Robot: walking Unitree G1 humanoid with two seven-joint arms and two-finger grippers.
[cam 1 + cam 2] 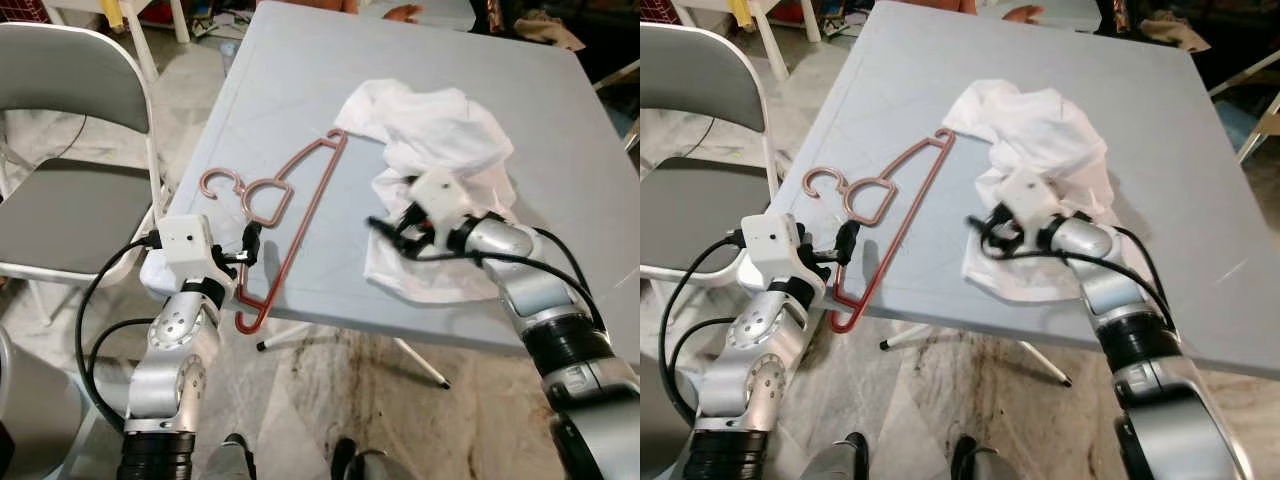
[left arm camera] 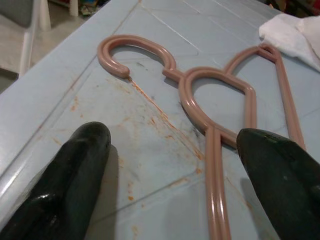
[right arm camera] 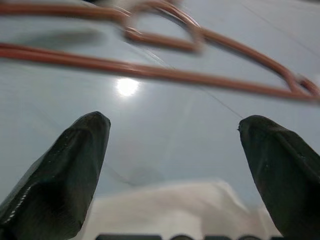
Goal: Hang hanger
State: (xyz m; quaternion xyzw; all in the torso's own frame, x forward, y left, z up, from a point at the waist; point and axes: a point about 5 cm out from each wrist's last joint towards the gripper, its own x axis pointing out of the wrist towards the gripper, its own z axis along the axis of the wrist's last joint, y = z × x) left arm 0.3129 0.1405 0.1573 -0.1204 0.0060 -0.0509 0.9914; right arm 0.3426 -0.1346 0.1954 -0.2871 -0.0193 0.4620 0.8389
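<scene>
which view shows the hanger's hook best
The left wrist view: the hanger hook curls sharp and close on the table, ahead of the open left gripper. Both eye views show the whole hanger, small. The right wrist view shows it blurred.

arms: two, silver metal, rounded joints with small screw holes | wrists: white boxy camera block on each | bands: ribbed black rings on right arm | cables: black, looping along both arms | left gripper (image 1: 250,243), right gripper (image 1: 385,232): long glossy black fingers, rounded tips
</scene>
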